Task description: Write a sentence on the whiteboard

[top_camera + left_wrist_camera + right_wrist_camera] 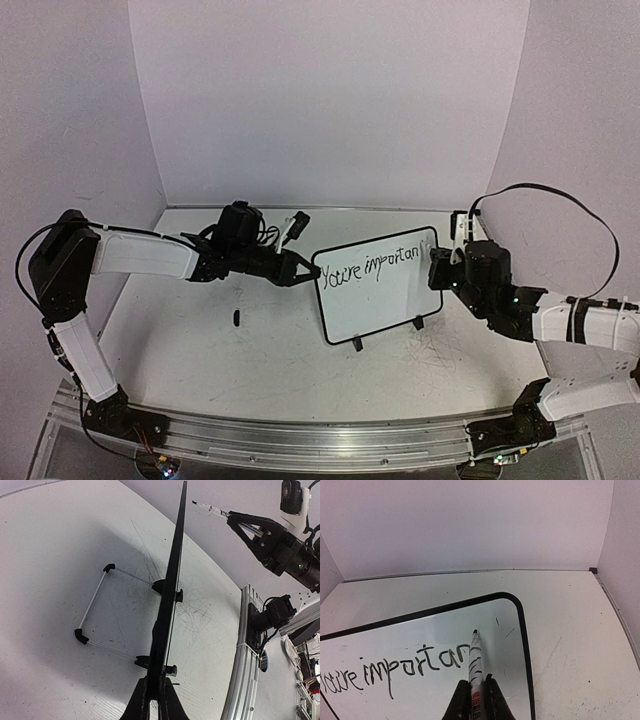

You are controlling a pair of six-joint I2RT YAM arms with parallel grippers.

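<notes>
We log the whiteboard (375, 292) standing on its feet near the middle of the table (200, 350), reading "You're importan". The left gripper (306, 270) is clamped on the board's left edge. The right gripper (440, 264) is closed on a marker (476, 657), its tip at the board just right of the last letter. A small black object (236, 318) lies below the left gripper
</notes>
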